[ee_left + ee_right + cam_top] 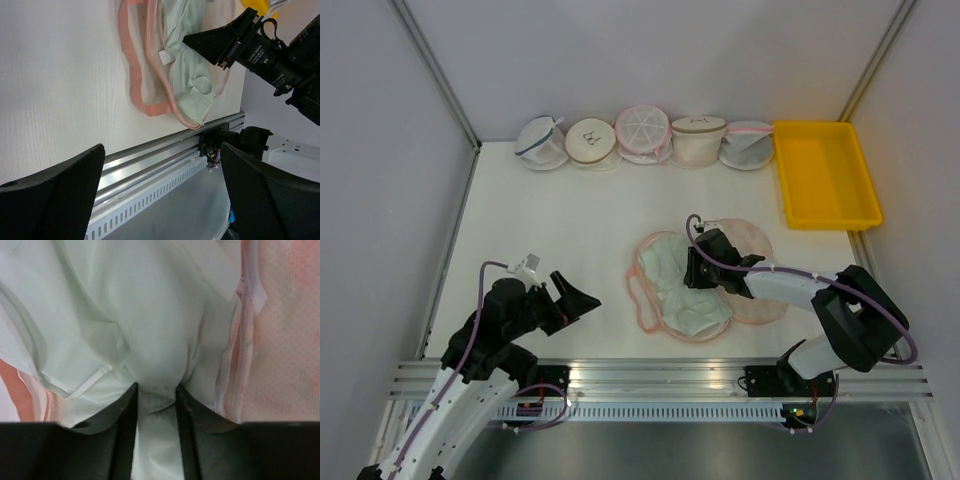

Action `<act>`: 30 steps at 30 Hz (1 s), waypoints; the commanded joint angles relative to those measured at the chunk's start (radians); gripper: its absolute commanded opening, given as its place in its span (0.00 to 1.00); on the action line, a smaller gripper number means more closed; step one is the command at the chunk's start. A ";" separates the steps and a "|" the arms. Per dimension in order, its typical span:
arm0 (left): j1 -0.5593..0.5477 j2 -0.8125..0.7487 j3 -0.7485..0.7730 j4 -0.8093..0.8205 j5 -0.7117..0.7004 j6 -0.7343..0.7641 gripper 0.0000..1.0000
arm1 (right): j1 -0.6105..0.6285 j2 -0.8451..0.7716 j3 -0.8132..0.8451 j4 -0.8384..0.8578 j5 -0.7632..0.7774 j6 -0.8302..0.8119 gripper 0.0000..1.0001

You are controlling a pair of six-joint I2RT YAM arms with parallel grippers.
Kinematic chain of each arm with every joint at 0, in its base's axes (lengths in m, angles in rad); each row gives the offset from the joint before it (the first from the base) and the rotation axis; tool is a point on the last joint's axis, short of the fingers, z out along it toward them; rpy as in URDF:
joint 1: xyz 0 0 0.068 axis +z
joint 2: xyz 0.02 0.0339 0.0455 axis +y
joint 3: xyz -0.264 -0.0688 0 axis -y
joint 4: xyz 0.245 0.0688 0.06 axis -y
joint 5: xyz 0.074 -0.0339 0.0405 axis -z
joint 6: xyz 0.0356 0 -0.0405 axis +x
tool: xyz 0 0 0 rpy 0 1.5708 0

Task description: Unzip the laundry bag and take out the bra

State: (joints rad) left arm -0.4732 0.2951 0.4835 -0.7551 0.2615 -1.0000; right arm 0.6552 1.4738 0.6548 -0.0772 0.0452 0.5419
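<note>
The laundry bag [760, 300] lies open in the middle right of the table, cream with pink trim. The pale mint bra [672, 272] lies on its opened left part. My right gripper [698, 272] is down on the bra and closing on a fold of its cloth; in the right wrist view the fingers [125, 410] close on the mint fabric [150, 330], with the bag's printed fabric [280, 360] to the right. My left gripper [582, 299] is open and empty near the front left. The left wrist view shows the bag's pink trim [131, 75] and the bra [192, 75].
Several round mesh bags [642, 134] stand in a row at the back of the table. A yellow tray [825, 175] sits at the back right. The aluminium rail [660, 375] runs along the near edge.
</note>
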 commanded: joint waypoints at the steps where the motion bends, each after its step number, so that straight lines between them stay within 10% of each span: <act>1: -0.001 -0.014 0.010 -0.003 -0.018 -0.029 0.99 | -0.002 0.023 -0.014 0.034 -0.041 -0.005 0.36; 6: -0.001 -0.017 0.010 -0.001 -0.015 -0.031 1.00 | 0.000 0.000 -0.004 0.018 -0.041 -0.005 0.00; 20: -0.001 -0.020 0.009 -0.001 -0.018 -0.034 1.00 | 0.000 -0.291 0.216 -0.242 -0.041 -0.057 0.00; 30: -0.001 -0.022 0.029 -0.004 -0.008 -0.026 1.00 | -0.012 -0.285 0.526 -0.476 0.344 -0.091 0.01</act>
State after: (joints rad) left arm -0.4732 0.2775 0.4835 -0.7628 0.2619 -1.0061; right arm 0.6537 1.1667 1.0599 -0.4469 0.2001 0.4824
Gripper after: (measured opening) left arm 0.993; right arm 0.010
